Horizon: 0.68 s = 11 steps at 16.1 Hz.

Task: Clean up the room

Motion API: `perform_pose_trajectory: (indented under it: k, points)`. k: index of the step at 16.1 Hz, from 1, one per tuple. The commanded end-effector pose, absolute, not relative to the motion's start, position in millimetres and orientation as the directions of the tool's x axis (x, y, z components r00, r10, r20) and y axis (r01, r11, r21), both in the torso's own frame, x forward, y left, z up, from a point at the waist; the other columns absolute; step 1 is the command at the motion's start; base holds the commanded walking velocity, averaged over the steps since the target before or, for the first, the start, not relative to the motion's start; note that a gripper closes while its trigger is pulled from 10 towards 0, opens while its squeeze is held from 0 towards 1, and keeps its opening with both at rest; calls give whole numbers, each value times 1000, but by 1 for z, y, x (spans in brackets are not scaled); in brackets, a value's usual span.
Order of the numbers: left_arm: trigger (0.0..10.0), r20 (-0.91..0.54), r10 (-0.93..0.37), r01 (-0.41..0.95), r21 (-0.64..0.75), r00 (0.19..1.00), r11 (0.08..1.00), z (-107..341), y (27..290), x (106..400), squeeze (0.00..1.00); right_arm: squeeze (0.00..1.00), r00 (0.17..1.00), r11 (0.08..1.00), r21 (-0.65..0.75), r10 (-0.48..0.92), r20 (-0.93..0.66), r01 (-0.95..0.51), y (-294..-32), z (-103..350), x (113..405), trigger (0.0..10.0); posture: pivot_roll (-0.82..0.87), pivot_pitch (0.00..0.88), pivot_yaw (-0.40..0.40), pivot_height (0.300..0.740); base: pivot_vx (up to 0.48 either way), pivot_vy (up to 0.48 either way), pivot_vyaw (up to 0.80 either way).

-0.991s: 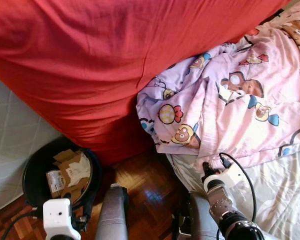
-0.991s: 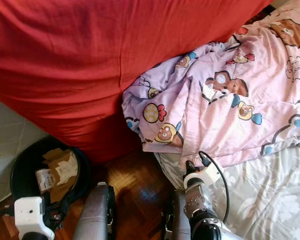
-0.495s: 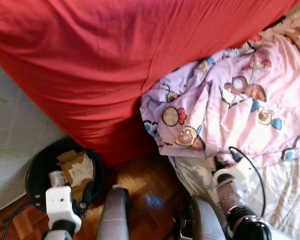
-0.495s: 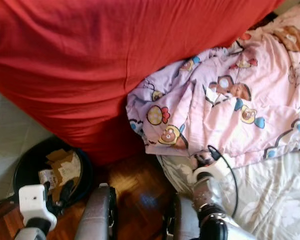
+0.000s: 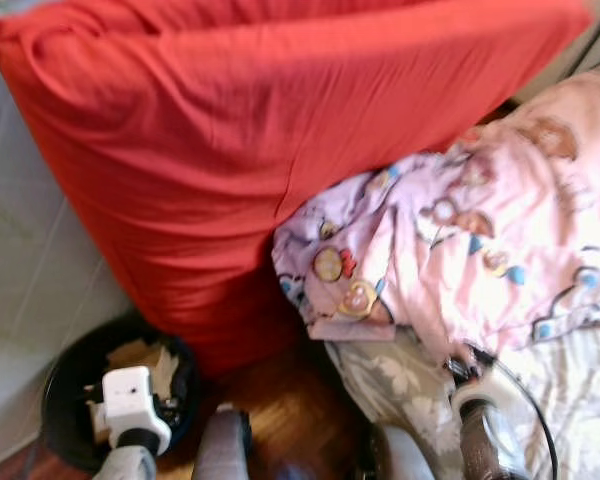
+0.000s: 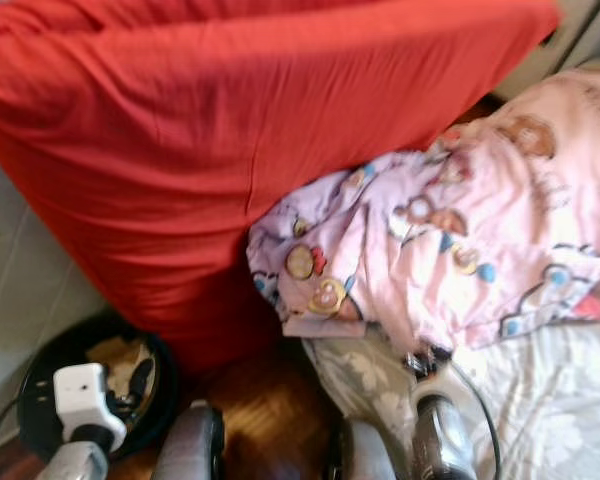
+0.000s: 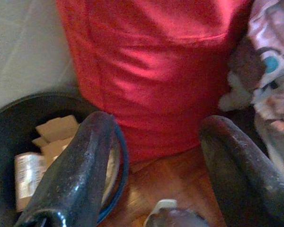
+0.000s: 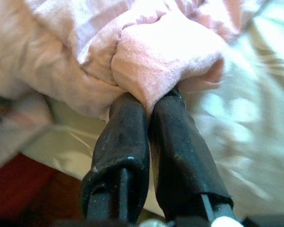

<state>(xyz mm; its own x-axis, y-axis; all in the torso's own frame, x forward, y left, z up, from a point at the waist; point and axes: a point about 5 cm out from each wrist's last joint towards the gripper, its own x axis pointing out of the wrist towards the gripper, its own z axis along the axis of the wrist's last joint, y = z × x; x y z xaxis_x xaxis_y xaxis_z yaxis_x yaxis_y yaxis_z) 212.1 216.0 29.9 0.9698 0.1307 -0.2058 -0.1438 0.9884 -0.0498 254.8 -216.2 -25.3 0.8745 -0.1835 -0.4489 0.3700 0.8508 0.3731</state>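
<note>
Pink blanket (image 5: 490, 250) lies rumpled on the floral-sheeted bed (image 5: 590, 400) beside red cushion (image 5: 270, 150).

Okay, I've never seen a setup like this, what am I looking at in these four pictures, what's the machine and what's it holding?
This is a humanoid robot tidying a bedroom. The two wide pictures come from a camera pair on its head, looking down; they are a bit blurred. The other two come from small cameras on its wrists, looking along each gripper's two black fingers.

In front of it a big red cushion leans by a bed with a pale floral sheet. A pink cartoon-print blanket lies crumpled on the bed. On the wooden floor to the robot's left stands a black bin with cardboard scraps inside.

The right gripper is pinched shut on a fold of the pink blanket at the bed's edge. The left gripper is open and empty, hanging above the bin.
</note>
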Motion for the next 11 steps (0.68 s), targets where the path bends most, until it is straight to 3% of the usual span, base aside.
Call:
perform_pose_trajectory:
  k: [1, 2, 8, 11]
  points:
    - [10000, -232, 136, -154, -62, 963, 986, 22, 216, 207, 0, 0, 886, 876, 345, -171, -431, 337, -217, -25, 252, 5490, 114, 80, -39, 636, 0, 0, 0]
    - [10000, -237, 136, -156, -66, 962, 986, 19, 216, 207, 0, 0, 893, 881, 344, -167, -417, 325, -218, -25, 251, 10000, 108, 75, -35, 636, 0, 0, 0]
    - [10000, -309, 170, -213, -111, 936, 971, -6, 221, 208, 0, 0, 944, 928, 318, -86, -318, 192, -201, -9, 267, 10000, 98, 18, -39, 636, 0, 0, 0]
    - [10000, -322, 184, -227, -102, 929, 968, -12, 226, 207, 0, 0, 957, 937, 320, -41, -287, 137, -193, -6, 270, 10000, 95, 6, -44, 665, 0, 0, 0]
